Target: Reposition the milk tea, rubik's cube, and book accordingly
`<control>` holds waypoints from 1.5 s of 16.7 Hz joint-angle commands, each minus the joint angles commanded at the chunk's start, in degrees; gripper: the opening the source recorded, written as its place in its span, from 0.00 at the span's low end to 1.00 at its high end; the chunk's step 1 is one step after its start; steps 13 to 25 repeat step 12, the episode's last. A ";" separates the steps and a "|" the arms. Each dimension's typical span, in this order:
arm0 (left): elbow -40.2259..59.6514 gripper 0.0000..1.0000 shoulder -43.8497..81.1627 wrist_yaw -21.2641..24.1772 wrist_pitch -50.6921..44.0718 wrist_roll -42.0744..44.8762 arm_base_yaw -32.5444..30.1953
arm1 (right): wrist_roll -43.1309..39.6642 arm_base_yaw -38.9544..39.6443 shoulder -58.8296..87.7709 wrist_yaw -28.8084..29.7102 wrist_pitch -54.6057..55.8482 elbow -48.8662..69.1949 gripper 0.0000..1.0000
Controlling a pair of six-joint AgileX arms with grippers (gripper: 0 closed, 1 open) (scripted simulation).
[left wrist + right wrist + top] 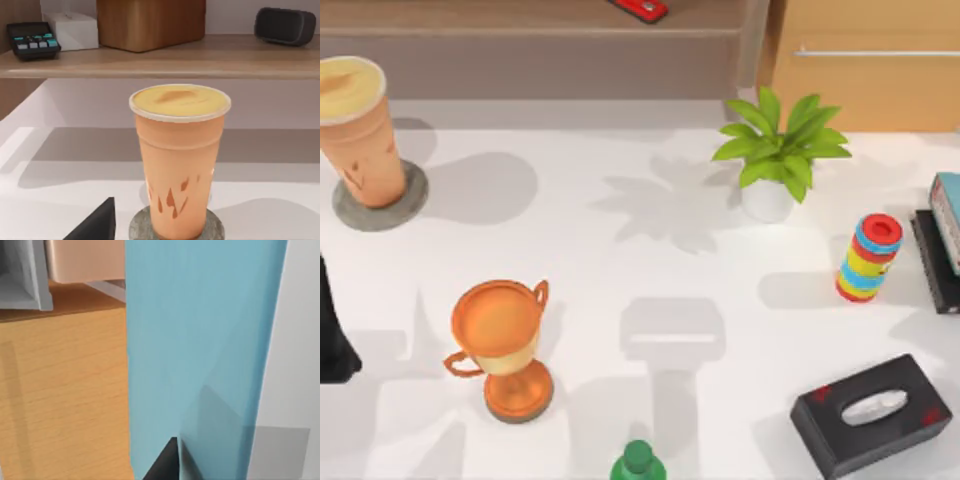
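At the bench's back-left corner: milk tea (360, 130) parked upright on a grey coaster (408, 205) | far right edge: book (949, 215) atop a black slab (932, 262) | grip of both grippers: can't tell | looks like book step, next probably lifting it clear.

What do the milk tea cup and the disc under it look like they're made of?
The milk tea looks like smooth matte plastic or coated paper: an even orange wall and a thin pale rim. The coaster under it looks like stone or concrete: grey, speckled and dull.
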 joint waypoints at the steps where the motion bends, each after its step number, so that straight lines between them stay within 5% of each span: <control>1: 0.00 1.00 0.00 0.00 0.00 0.00 0.00 | 0.00 0.00 0.00 0.00 0.00 0.00 0.60; 7: 0.00 1.00 0.00 0.00 0.00 0.00 0.00 | 0.00 0.00 0.00 0.00 0.00 0.00 1.00; 25: 0.00 1.00 0.00 0.00 0.00 0.00 0.00 | 0.00 0.00 0.00 0.00 0.00 0.00 1.00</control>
